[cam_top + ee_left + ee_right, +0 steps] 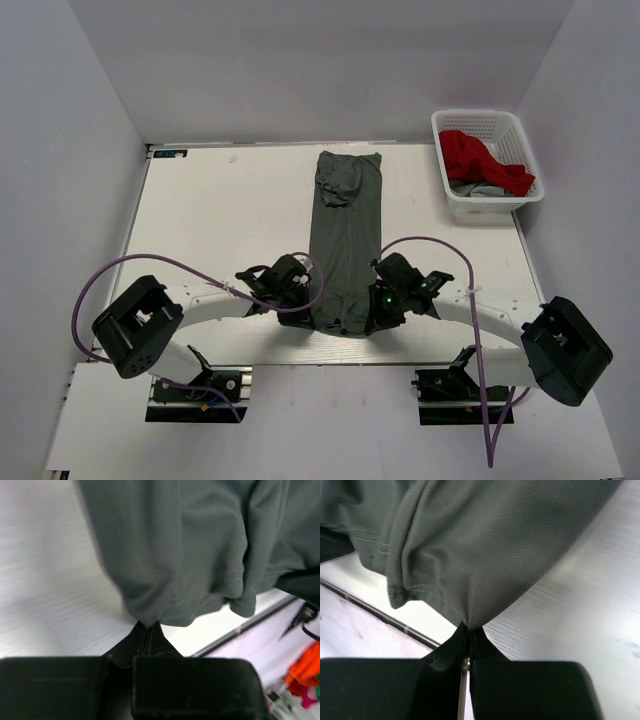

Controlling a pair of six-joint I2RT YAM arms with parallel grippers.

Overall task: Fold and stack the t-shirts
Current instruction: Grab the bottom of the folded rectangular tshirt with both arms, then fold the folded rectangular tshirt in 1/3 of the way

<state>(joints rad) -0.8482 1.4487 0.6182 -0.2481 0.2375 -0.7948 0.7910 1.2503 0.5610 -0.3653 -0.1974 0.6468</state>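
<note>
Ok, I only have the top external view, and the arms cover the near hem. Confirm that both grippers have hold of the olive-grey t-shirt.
Observer: In the left wrist view, the left gripper is shut on a small pinch of the olive-grey t-shirt at its lower edge.
Operator: Now check the right one.
Observer: The right gripper is shut too, with a peak of the same cloth drawn into its tips.
Operator: Tell me how the hem lies beside it.
Observer: In the right wrist view, the stitched hem bunches in folds next to the pinch rather than lying flat.
</note>
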